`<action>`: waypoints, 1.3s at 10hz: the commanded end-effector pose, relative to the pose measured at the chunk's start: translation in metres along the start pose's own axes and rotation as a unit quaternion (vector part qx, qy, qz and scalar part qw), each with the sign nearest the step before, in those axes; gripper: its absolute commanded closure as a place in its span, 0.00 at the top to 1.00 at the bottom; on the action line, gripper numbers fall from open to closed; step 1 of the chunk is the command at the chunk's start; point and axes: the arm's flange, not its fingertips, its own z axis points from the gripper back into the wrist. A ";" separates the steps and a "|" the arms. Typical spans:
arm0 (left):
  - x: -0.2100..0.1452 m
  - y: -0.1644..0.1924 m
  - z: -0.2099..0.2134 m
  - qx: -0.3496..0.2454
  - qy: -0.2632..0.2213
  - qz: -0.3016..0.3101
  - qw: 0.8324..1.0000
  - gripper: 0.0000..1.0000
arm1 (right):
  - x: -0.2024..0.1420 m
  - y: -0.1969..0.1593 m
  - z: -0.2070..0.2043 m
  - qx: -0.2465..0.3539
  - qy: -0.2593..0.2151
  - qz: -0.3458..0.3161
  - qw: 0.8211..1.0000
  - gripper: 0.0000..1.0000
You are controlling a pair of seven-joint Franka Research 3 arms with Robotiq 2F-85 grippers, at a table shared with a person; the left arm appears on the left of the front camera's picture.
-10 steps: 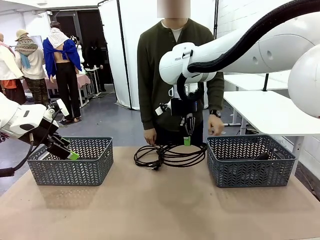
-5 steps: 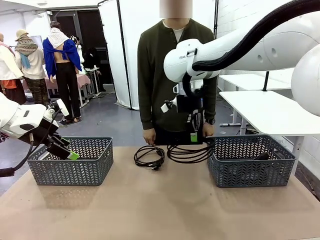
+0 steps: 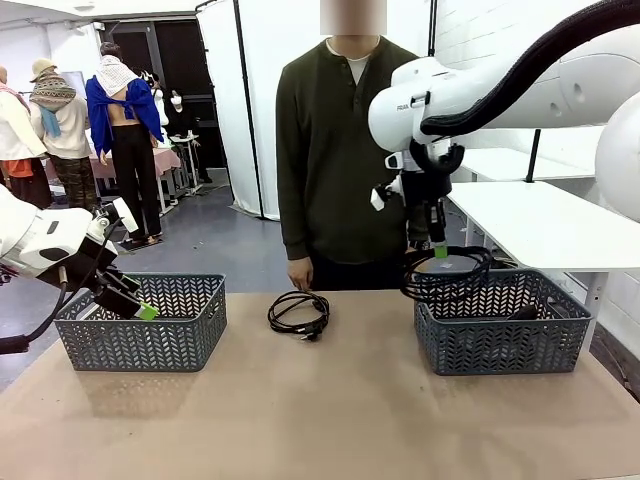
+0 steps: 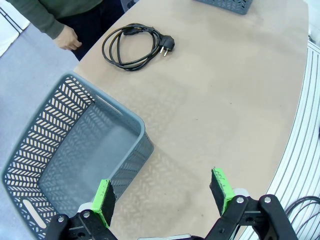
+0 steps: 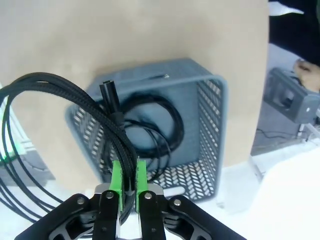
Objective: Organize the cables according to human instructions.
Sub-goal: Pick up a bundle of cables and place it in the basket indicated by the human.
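Right claw (image 3: 438,250) clenched on coiled thin black cable (image 3: 445,288), loop hanging partly over left rim of grey lattice plastic basket (image 3: 500,345), which holds another black coil (image 5: 178,127). Risk: early release drapes loop across rim, slides onto tan counter (image 3: 300,420). Left claw (image 4: 162,192) spread, empty. One looped black cord (image 3: 298,313) lies mid-counter.

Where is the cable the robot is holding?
In the front view, the coiled cable hangs from the right gripper, over the grey basket on the right side.
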 end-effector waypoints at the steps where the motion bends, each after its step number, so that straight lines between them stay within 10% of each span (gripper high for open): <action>1: -0.002 0.003 -0.001 -0.002 -0.003 0.002 1.000 1.00 | -0.009 -0.021 -0.002 -0.032 0.001 0.033 0.999 0.00; 13: -0.002 0.003 -0.001 -0.002 -0.003 0.002 1.000 1.00 | -0.066 -0.086 -0.046 -0.019 -0.089 0.053 0.994 0.00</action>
